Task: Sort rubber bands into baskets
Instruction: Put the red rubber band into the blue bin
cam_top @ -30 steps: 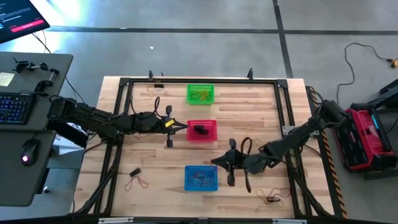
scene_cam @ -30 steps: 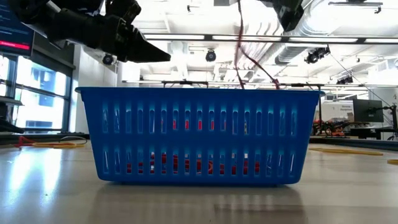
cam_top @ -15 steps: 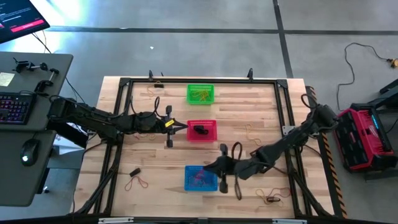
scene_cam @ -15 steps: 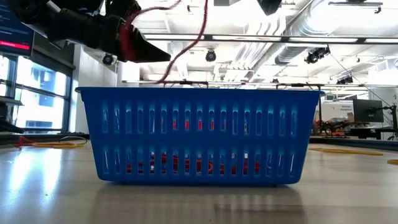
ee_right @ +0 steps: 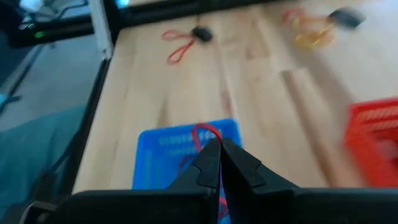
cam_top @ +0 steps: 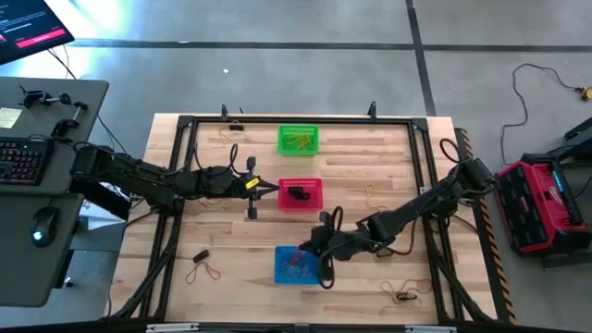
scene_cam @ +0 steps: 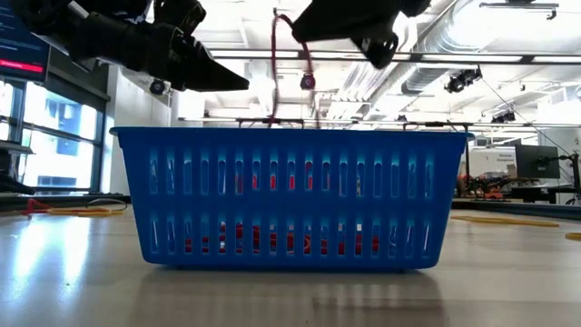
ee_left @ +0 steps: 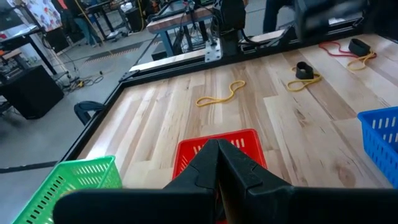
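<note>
The left gripper [ee_left: 217,149], fingers pressed together, points at the red basket [ee_left: 214,148] just beyond its tip. A green basket [ee_left: 68,180] and a blue basket [ee_left: 379,140] stand either side of it. Farther off on the wooden table [ee_left: 155,118] lie a yellow band [ee_left: 221,94], more yellow and red bands [ee_left: 339,50], and two small black things [ee_left: 303,70].

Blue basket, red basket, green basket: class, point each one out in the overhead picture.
blue basket [cam_top: 286,271], high view, on its left rim.
red basket [cam_top: 314,184], high view, on its upper right rim.
green basket [cam_top: 298,129], high view, on its top rim.

The blue basket [scene_cam: 290,195] hides the table behind it; its contents [cam_top: 298,264] are too small to tell.
</note>
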`<state>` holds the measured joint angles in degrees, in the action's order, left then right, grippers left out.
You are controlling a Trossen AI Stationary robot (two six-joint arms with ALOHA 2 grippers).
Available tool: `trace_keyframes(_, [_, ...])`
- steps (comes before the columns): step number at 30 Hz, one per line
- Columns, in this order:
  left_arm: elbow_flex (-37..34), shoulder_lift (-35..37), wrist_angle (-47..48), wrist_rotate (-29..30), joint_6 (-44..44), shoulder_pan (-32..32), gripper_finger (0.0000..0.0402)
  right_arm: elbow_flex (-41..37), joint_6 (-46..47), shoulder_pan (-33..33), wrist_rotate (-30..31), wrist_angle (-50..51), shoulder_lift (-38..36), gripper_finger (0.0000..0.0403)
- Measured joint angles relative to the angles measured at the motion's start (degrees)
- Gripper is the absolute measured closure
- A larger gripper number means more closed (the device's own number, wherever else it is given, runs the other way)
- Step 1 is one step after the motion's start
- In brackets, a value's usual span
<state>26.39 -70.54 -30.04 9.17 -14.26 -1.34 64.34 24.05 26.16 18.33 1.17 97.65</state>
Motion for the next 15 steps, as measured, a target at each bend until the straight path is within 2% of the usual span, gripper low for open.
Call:
trace_keyframes(5, [0.0, 0.0, 0.0, 0.0, -0.4, 0.0, 0.0402, 0.0, 1.9, -1.4, -6.2, 1.4, 1.8, 0.0403])
trace_keyframes(15, [0.0, 0.0, 0.0, 0.0, -0.4, 0.0, 0.0401, 0.0, 4.5, -4.0, -12.6, 3.8, 3.0, 0.0403])
